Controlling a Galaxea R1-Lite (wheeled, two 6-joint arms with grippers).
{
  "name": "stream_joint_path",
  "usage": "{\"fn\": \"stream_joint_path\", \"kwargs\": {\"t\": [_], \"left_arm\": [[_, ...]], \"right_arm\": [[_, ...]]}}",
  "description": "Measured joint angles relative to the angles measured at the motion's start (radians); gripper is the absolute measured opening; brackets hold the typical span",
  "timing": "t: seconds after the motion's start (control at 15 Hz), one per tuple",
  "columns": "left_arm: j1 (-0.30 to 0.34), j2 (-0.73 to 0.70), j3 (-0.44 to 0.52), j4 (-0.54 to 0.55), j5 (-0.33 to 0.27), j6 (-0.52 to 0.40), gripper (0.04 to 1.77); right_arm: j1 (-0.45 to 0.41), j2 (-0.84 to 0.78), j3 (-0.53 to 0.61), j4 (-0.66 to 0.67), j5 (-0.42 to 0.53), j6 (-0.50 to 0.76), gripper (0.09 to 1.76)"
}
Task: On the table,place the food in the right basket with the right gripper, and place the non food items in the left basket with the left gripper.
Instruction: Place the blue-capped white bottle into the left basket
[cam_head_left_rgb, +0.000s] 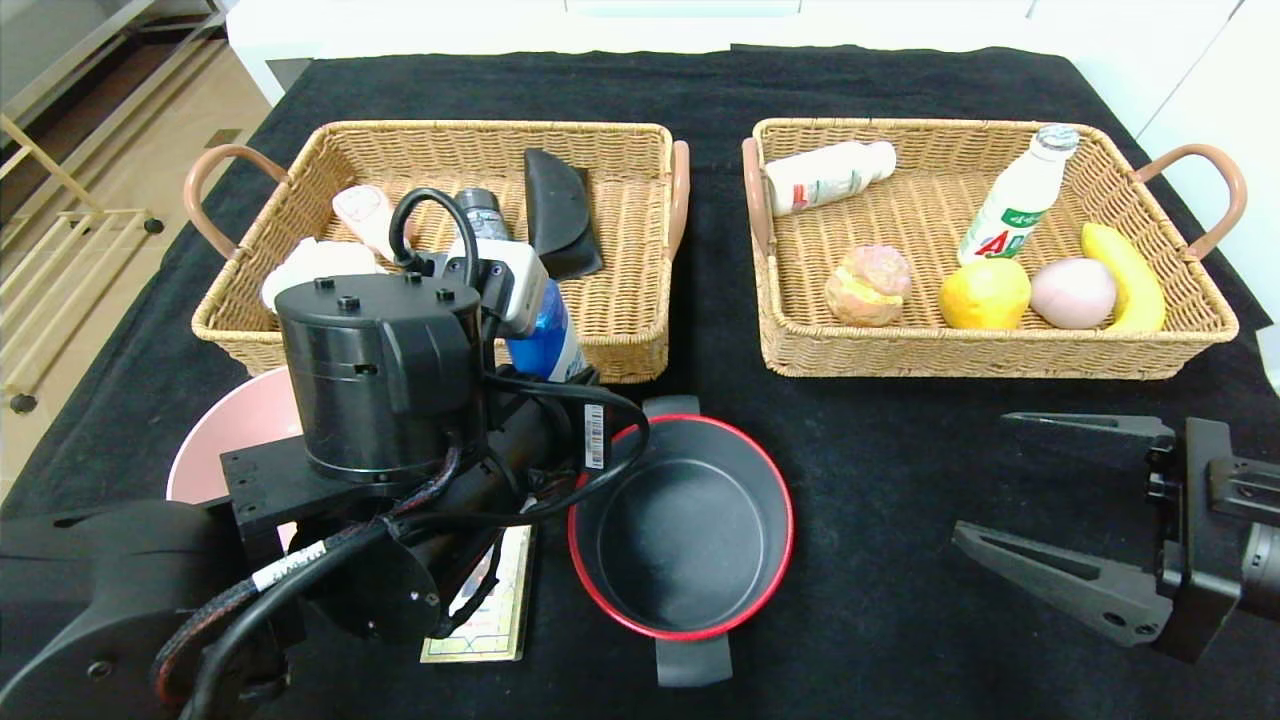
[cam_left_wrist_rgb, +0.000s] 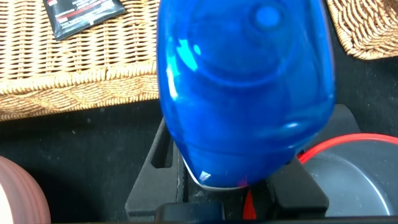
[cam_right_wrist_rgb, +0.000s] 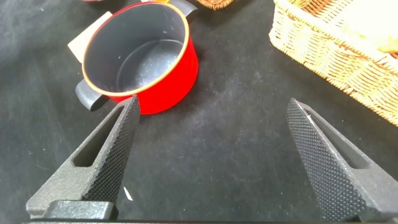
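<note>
- A black cloth covers the table, with pale flooring and a metal rack off to the left and white furniture behind.
- A pink bowl lies at the left, mostly hidden under the left arm; it is non-food, so I judge it remains to be sorted.
- The left basket holds a dark curved pouch, a white item and a pinkish one; the arm cuts these last two off, so I cannot name them.
- The left gripper sits just in front of that basket's near wall, jaws narrowed around a blue bottle. The bottle fills the left wrist view, so I cannot tell whether the pads are pressing it firmly.
- The bottle stands on the table side of the rim, likely gripped low so it can clear the wicker wall.
- A flat card or booklet lies partly under the arm; its print is unreadable.
- A red-rimmed pot stands centre front, non-food and unsorted.
- The right basket holds two white drink bottles, a pastry, a lemon, a pinkish round fruit and a banana.
- The right gripper hovers low at the right with fingers wide and nothing between them, probably idle, since no food shows outside its basket.
</note>
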Motion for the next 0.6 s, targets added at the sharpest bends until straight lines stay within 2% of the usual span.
{"fn": "stream_joint_path", "kwargs": {"t": [0.6], "left_arm": [[0.000, 0.001, 0.003, -0.001, 0.000, -0.002, 0.59]], "right_arm": [[0.000, 0.001, 0.001, 0.001, 0.001, 0.000, 1.71]]}}
